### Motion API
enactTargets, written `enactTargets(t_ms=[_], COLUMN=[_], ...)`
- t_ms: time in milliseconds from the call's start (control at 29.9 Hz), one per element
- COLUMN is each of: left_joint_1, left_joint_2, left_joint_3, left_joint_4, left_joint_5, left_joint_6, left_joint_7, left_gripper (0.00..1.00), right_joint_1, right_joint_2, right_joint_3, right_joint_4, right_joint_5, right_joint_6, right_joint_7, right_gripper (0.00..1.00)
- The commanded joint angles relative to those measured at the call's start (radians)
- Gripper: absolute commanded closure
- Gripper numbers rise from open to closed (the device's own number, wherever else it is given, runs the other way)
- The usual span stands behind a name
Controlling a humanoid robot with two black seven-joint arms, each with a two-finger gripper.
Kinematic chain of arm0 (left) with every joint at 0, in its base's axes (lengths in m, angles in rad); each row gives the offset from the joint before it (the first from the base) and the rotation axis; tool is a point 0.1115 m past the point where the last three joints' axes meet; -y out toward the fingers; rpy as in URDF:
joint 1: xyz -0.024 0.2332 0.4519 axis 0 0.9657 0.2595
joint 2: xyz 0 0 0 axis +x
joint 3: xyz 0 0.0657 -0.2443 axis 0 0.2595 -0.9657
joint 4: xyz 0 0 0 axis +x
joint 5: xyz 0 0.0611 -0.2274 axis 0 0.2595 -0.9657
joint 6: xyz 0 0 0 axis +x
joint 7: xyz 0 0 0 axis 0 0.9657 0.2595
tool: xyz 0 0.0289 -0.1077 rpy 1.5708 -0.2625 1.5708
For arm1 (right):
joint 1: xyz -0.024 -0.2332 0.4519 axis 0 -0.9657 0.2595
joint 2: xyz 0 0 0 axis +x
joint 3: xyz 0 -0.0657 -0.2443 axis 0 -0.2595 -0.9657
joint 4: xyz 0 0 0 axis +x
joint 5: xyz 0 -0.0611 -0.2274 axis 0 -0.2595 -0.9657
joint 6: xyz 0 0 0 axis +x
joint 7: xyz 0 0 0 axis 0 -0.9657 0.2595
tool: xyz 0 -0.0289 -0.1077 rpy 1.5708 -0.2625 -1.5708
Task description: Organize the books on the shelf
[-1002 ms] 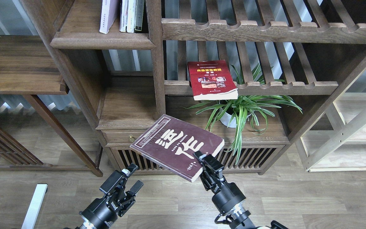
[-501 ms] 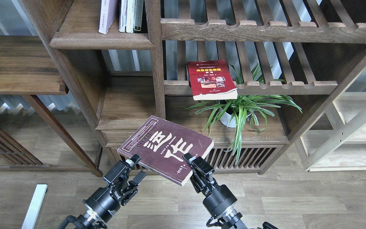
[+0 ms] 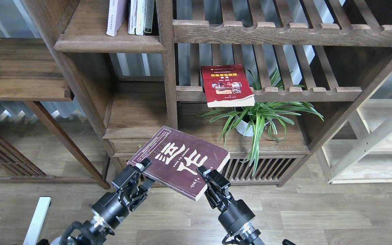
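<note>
I hold the maroon book (image 3: 179,160) in the air, cover up and tilted, in front of the low cabinet (image 3: 270,149). My right gripper (image 3: 205,176) is clamped on its near right edge. The book's long axis runs from that grip up and left. My left gripper (image 3: 143,173) sits at the book's near left corner, fingers spread wide with the corner at or between them; I cannot tell whether they have contact. The left arm is the nearer one for a second grip.

The shelf (image 3: 109,42) lies well above and left, with the lavender book (image 3: 115,17) standing on it. The red book (image 3: 227,85) lies flat on the slatted rack (image 3: 284,93).

Compared with one second ago, the book sits lower and further left, and my left gripper has risen from well clear to meet its corner.
</note>
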Motion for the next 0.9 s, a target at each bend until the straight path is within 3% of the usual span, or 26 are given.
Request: enactTargets(t_ms=[0, 134, 267, 501, 635, 735, 869], left_joint_1=[-0.021, -0.036, -0.035, -0.033, -0.036, -0.039, -0.041], left_joint_2=[0.005, 0.005, 0.005, 0.005, 0.005, 0.007, 0.004], left_joint_3=[0.0, 0.0, 0.0, 0.009, 0.026, 0.029, 0.028], left_joint_4=[0.004, 0.025, 0.028, 0.028, 0.027, 0.027, 0.027], left_joint_5=[0.001, 0.0, -0.002, -0.003, -0.002, -0.002, -0.002], left_joint_6=[0.0, 0.0, 0.0, 0.0, 0.0, 0.0, 0.0], left_joint_7=[0.0, 0.0, 0.0, 0.0, 0.0, 0.0, 0.0], left_gripper=[0.01, 0.05, 0.16, 0.55, 0.69, 0.86, 0.96], right_joint_1=[0.002, 0.003, 0.005, 0.005, 0.005, 0.005, 0.006], right_joint_2=[0.003, 0.003, 0.005, 0.006, 0.009, 0.011, 0.012], right_joint_3=[0.0, 0.0, 0.0, 0.0, 0.0, 0.0, 0.0], right_joint_4=[0.0, 0.0, 0.0, 0.0, 0.0, 0.0, 0.0], right_joint_5=[0.0, 0.0, 0.0, 0.0, 0.0, 0.0, 0.0], right_joint_6=[0.0, 0.0, 0.0, 0.0, 0.0, 0.0, 0.0], right_joint_7=[0.0, 0.0, 0.0, 0.0, 0.0, 0.0, 0.0], right_gripper=[0.96, 0.96, 0.96, 0.96, 0.96, 0.96, 0.96])
